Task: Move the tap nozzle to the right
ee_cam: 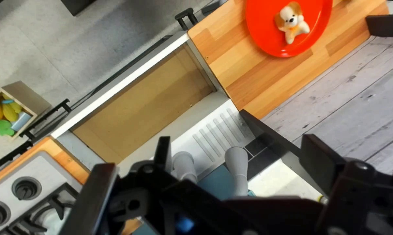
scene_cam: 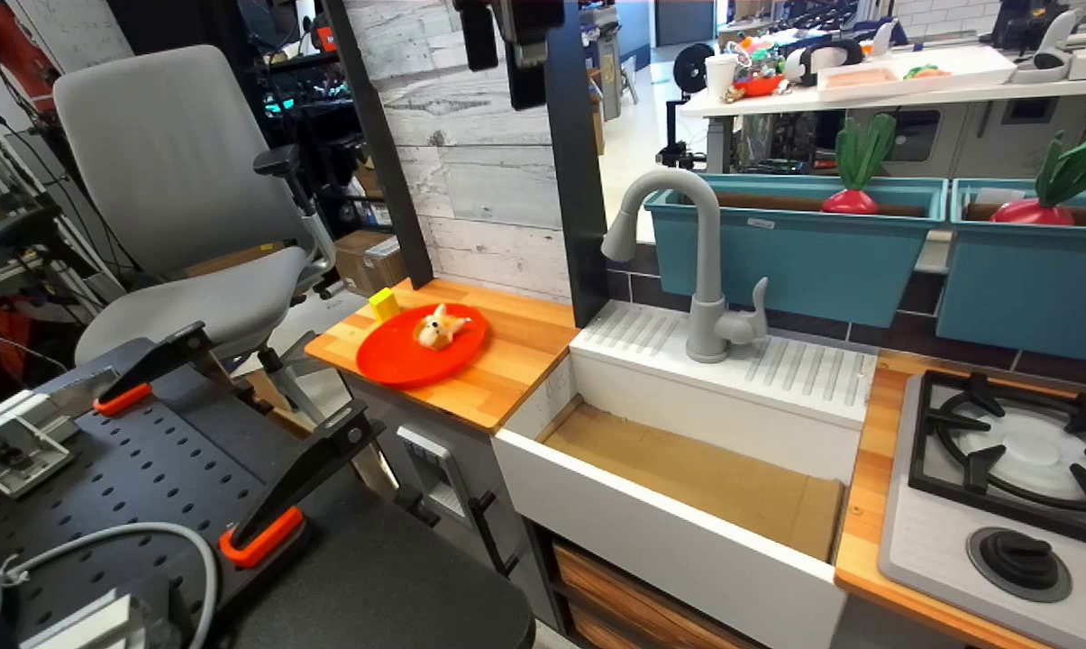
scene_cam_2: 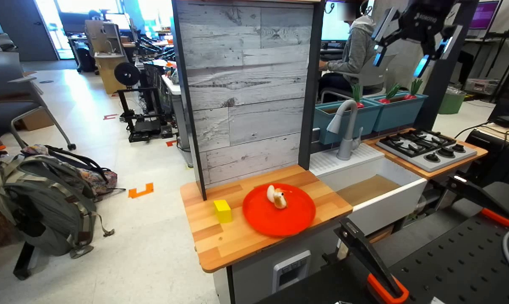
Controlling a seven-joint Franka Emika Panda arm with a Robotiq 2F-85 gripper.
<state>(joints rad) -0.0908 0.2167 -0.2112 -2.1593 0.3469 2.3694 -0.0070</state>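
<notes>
Free room over the sink (scene_cam: 678,550); tight quarters behind the tap nozzle (scene_cam: 709,243).

From the front, a way in runs above the sink to the tap nozzle's column, and a finger could pass through the opening beneath the arch. Teal planters (scene_cam: 795,261) block the back, near the arch. Beside the spout (scene_cam: 623,233), a dark post (scene_cam: 580,180) and a plank panel (scene_cam: 488,180) rise higher than the tap nozzle; toward the stove (scene_cam: 921,532), the lever (scene_cam: 761,302) juts out. The gripper (scene_cam_2: 400,62) hangs high with fingers spread, and in the wrist view the spout shows in the gap between them.
</notes>
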